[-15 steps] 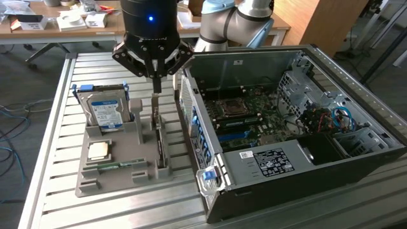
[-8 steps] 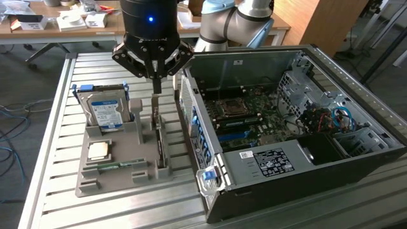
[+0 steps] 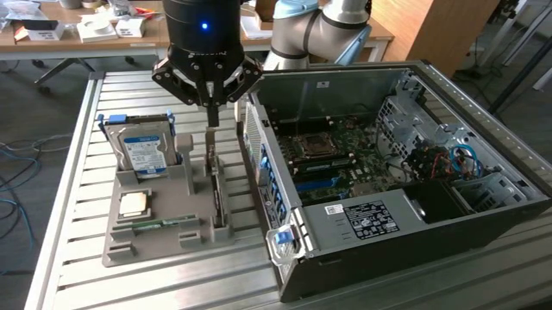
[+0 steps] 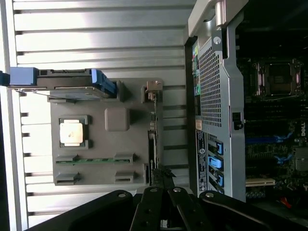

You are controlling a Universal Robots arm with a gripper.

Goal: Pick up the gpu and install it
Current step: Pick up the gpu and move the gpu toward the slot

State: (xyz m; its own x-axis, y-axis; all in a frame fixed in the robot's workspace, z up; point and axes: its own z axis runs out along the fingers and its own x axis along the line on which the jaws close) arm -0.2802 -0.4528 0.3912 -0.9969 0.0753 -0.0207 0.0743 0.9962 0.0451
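The gpu [image 3: 219, 194] stands on edge in a slot along the holder's [image 3: 194, 197] edge nearest the computer case [image 3: 362, 219]. It is a thin dark card with its silvery bracket uppermost.

The pick-up step appears to be in hand. The gripper [image 3: 211, 121] hangs directly over the bracket, fingers together. A grip on the card cannot be confirmed. Lifting likely calls for a straight upward pull.

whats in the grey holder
A hard drive standing upright, a processor chip lying flat, a green memory stick and a graphics card on edge. The holder hides the drive's and card's lower edges.
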